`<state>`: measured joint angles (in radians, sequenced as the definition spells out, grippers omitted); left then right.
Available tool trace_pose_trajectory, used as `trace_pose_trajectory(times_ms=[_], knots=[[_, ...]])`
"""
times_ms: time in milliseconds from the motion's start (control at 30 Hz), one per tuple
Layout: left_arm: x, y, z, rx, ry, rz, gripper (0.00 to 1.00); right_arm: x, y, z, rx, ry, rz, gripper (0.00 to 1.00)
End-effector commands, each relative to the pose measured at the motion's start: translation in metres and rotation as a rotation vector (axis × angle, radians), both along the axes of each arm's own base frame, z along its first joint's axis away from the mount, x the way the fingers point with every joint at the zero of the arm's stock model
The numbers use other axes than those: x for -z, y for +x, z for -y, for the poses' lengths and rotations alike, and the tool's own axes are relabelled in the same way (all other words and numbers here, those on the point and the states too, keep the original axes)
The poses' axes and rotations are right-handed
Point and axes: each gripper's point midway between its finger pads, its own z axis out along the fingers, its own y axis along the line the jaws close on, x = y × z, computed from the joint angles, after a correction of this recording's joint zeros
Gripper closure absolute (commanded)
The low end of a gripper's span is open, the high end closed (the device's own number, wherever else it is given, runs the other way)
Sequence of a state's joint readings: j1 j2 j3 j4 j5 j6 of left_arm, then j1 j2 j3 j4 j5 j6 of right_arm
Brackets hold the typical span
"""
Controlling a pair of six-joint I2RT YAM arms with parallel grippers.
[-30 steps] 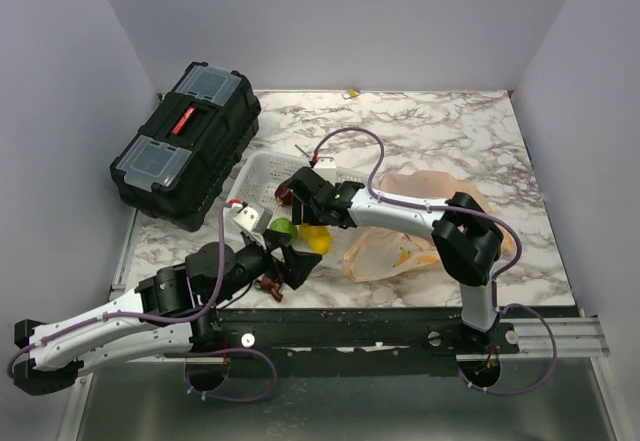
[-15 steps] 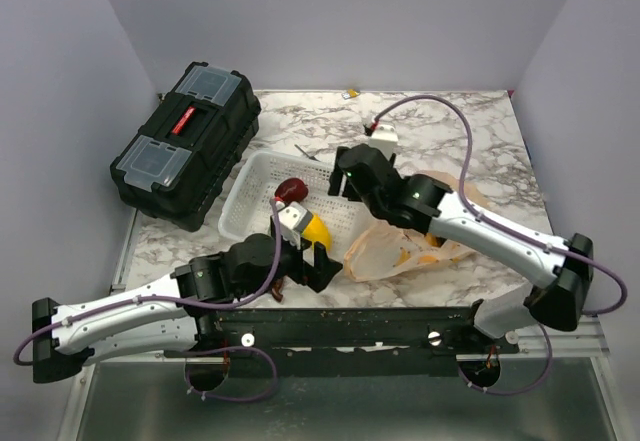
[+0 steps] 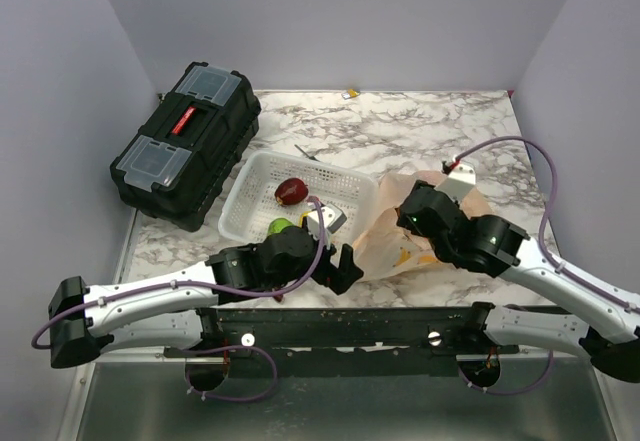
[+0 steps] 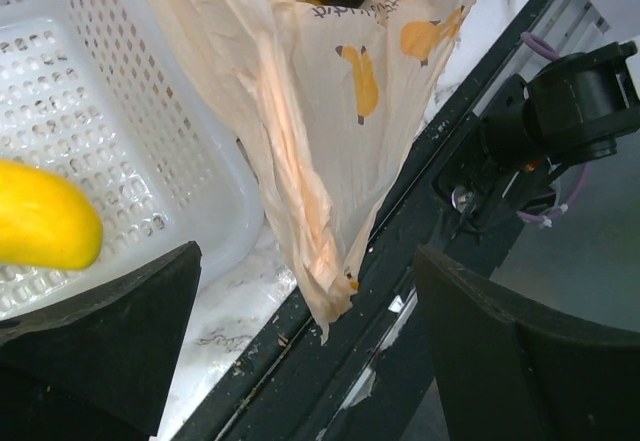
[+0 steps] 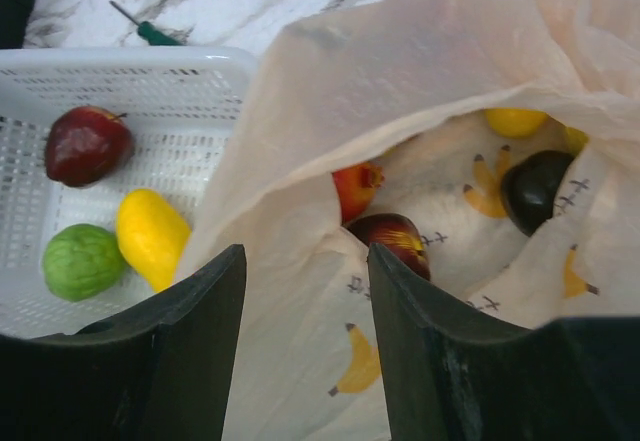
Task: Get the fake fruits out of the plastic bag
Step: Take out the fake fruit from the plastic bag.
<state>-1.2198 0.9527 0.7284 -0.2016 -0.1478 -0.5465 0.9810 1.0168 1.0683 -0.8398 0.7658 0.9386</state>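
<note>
The peach plastic bag point(image 3: 445, 201) lies right of the white basket point(image 3: 252, 173), its mouth open. In the right wrist view the bag point(image 5: 400, 81) holds a red-orange fruit point(image 5: 355, 189), a dark red fruit point(image 5: 395, 239), a dark purple fruit point(image 5: 535, 189) and a yellow fruit point(image 5: 515, 121). In the basket point(image 5: 150, 91) lie a red apple point(image 5: 87, 144), a green fruit point(image 5: 82, 259) and a yellow fruit point(image 5: 150, 236). My right gripper point(image 5: 305, 351) is open and empty above the bag's near lip. My left gripper point(image 4: 310, 361) is open and empty at the bag's hanging corner point(image 4: 330, 291), over the table's front edge.
A black toolbox point(image 3: 185, 141) stands at the back left beside the basket. A green-handled screwdriver point(image 5: 150, 31) lies behind the basket. The black front rail point(image 4: 400, 261) runs just below the bag's corner.
My right arm left the red apple in the basket and swung right to the bag. My left arm moved right from the basket's near corner to the bag's corner.
</note>
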Motion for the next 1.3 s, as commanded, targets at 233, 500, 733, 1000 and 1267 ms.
trace_pose_trajectory(times_ms=[233, 500, 733, 1000, 1267], knots=[[0.0, -0.007, 0.023, 0.072, -0.027, -0.029, 0.52, 0.073, -0.023, 0.05, 0.22, -0.067, -0.104, 0.54], [0.006, -0.01, 0.015, 0.063, -0.021, -0.038, 0.94, 0.112, -0.005, 0.062, 0.291, -0.119, -0.215, 0.63], [0.003, -0.011, 0.01, 0.051, -0.041, -0.044, 1.0, 0.132, 0.019, 0.049, 0.174, -0.059, -0.278, 0.62], [-0.005, -0.014, 0.008, 0.06, -0.068, -0.043, 1.0, 0.141, 0.02, 0.015, -0.033, -0.019, -0.348, 0.49], [-0.005, -0.013, 0.008, 0.06, -0.063, -0.036, 1.0, 0.152, 0.002, 0.005, -0.129, -0.026, -0.459, 0.36]])
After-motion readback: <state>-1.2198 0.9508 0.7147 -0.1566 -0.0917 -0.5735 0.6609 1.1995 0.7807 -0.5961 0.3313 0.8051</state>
